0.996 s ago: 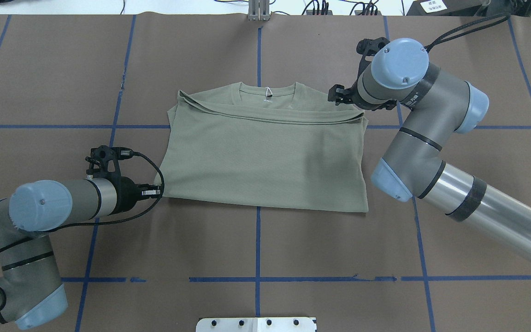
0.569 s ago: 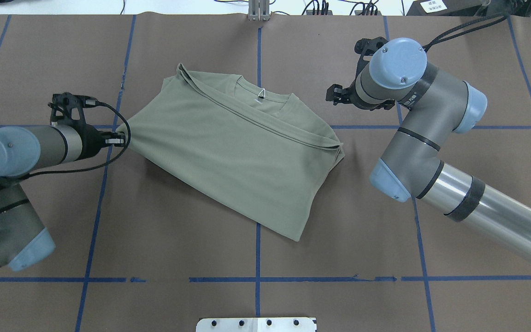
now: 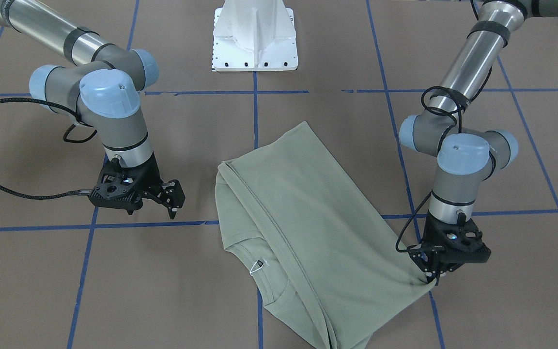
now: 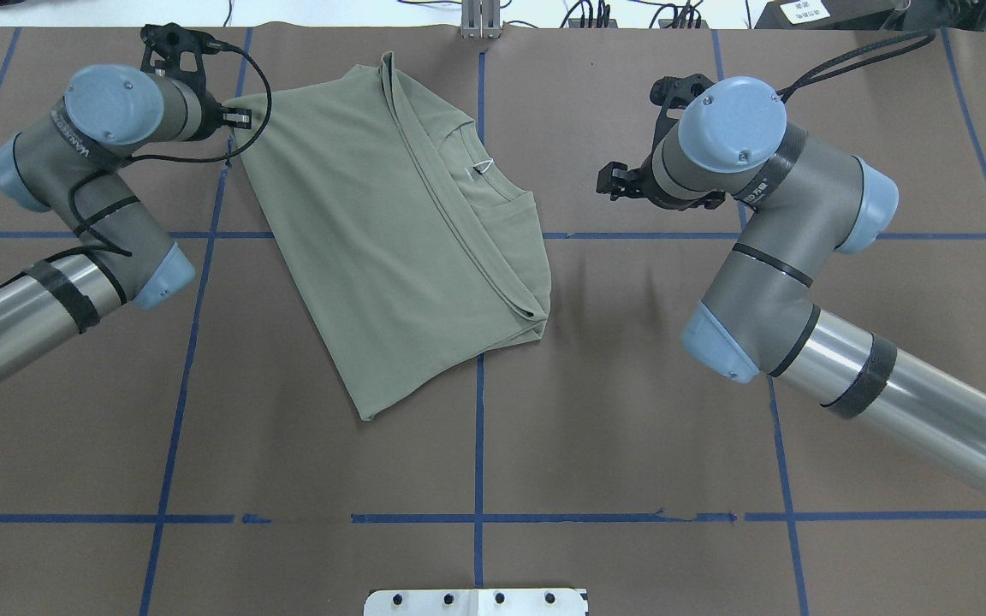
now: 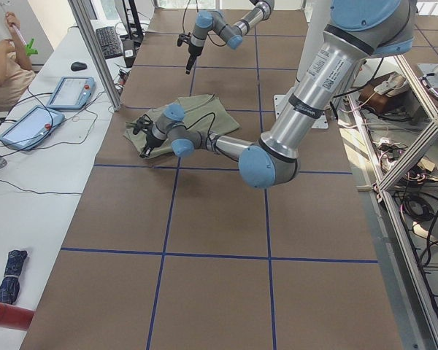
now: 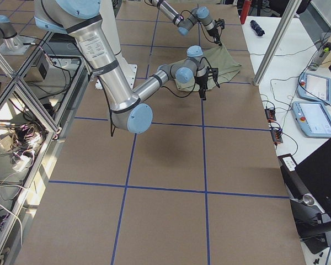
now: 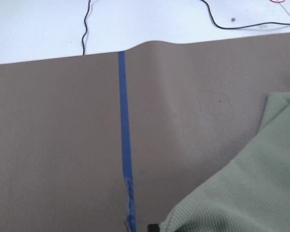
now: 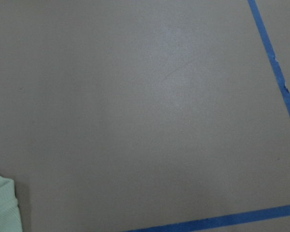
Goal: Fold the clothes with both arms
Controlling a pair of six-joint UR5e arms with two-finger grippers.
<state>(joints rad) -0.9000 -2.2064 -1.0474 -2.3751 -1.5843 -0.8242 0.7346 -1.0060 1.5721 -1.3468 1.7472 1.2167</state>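
Left gripper (image 4: 234, 118) is clamped on a corner of the sage-green shirt (image 4: 390, 231), pinching the fabric low at the table (image 4: 630, 428). In the overhead view the shirt fans away from that pinch toward 5 o'clock. It lies folded and flat, with its long axis running from about 11 to 5 o'clock. The ribbed neck and white label loop (image 4: 483, 168) face the right-hand side. Over there, the right gripper (image 4: 608, 181) hovers with its jaws parted and nothing between them. The shirt lies at its 9 o'clock across a strip of bare brown table, near but not touching. So the left arm owns the cloth, and the right arm looks nearer the neck edge and the doubled corner at its 7 o'clock. That corner seems its likeliest next grab, reaching left and down.
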